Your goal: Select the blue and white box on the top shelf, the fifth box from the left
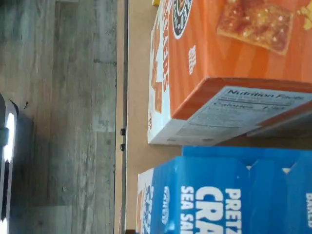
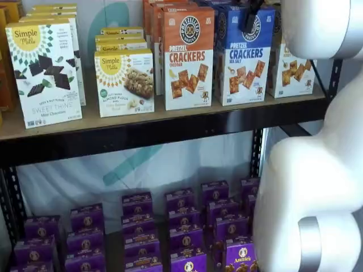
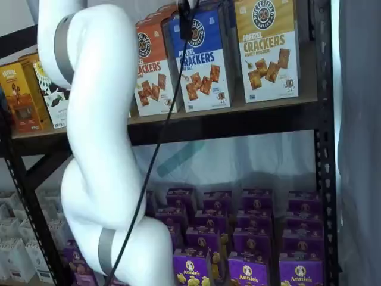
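The blue and white box (image 2: 245,56) (image 3: 199,59) stands upright on the top shelf (image 2: 142,133) (image 3: 238,122) in both shelf views, between an orange-topped and a yellow-topped cracker box. My gripper (image 2: 251,16) (image 3: 186,18) hangs in front of its blue top, and only a black finger shows in each shelf view. Its jaws stand wide with no box in them. The wrist view looks onto the blue box (image 1: 219,195) and the tan shelf board (image 1: 136,97).
The orange-topped cracker box (image 2: 188,56) (image 1: 219,63) stands close beside the blue one, the yellow-topped box (image 3: 266,50) on its other side. Simple Mills boxes (image 2: 45,71) fill the shelf's left. Purple boxes (image 2: 187,226) sit on the shelf below. My white arm (image 3: 101,149) fronts the shelves.
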You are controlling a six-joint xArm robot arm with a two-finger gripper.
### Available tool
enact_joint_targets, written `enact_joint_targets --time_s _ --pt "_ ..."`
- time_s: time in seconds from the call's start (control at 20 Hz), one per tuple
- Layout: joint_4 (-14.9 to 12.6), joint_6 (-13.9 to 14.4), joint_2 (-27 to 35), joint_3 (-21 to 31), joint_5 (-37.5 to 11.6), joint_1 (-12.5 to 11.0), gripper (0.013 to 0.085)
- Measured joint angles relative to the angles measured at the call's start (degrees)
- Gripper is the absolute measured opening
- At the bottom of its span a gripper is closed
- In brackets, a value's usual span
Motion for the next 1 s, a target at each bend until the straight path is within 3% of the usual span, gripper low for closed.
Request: enact_joint_targets --time_s 0.35,0.75,1.0 --pt "-4.5 0.2 -1.5 2.0 -2.8 2.0 0.085" --pt "-7.0 0.7 1.8 -3.6 2.9 3.0 0.085" --pt "-7.5 0.8 2.4 -4.7 3.9 3.2 0.085"
